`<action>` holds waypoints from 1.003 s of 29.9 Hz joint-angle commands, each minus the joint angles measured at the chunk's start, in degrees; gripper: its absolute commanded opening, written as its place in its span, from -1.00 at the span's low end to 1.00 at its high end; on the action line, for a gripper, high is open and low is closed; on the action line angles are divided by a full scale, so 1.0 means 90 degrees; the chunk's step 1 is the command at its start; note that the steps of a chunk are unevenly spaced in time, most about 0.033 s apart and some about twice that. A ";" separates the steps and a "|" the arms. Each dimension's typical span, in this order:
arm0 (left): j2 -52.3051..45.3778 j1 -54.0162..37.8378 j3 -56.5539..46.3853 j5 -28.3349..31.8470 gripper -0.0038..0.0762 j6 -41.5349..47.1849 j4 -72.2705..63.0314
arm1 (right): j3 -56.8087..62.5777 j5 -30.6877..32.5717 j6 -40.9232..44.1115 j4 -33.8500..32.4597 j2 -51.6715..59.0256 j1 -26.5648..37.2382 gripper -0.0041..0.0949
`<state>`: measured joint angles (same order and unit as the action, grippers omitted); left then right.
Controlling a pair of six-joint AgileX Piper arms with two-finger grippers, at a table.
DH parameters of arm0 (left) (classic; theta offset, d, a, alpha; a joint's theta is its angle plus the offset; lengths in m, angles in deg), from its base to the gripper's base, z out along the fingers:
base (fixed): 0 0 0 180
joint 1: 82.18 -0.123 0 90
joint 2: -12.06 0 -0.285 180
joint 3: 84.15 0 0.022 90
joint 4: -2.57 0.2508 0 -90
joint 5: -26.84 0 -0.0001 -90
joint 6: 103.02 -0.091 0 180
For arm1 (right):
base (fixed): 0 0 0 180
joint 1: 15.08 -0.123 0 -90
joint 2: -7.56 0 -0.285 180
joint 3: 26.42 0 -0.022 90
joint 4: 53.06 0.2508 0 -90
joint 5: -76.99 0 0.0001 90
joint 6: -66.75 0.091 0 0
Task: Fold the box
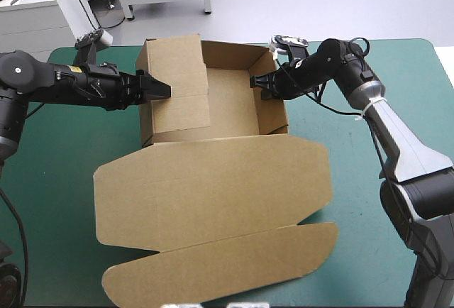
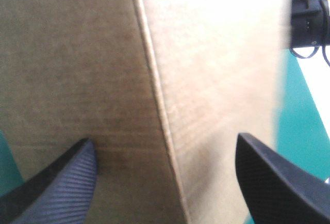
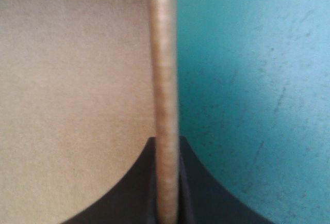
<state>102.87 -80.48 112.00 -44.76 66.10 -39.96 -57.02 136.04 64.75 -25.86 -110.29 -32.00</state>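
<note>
Brown box (image 1: pixel 234 109) sitting mid-cover (image 1: pixel 57 159), walls up at 12, lid (image 1: pixel 213 180) flat at 6. We're tucking L flap (image 1: pixel 177 74): left gripper (image 1: pixel 162 89) spread, empty, at 9; right gripper (image 1: pixel 257 82) pinching wall (image 1: pixel 275 109) at 3. Next, prob.: pressing flap flush.

Desk (image 1: pixel 57 152): teal-green cover (image 1: pixel 355 201) across the top, lying flat. One item rests directly on it, the brown box (image 1: pixel 213 180). Its open tray, walls raised, stands toward the far edge. The lid lies flat on the cover, extending toward the near edge. Bare cover shows left and right of the box.
</note>
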 commanded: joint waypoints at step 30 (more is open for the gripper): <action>-0.0153 0.0376 0.0151 -0.0297 0.32 0.0915 0.2653 | -0.0200 -0.0871 -0.0056 0.0547 0.0395 -0.1093 -0.91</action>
<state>102.78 -79.37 112.00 -44.80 73.73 -16.44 -56.90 129.53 65.51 -27.78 -110.75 -40.50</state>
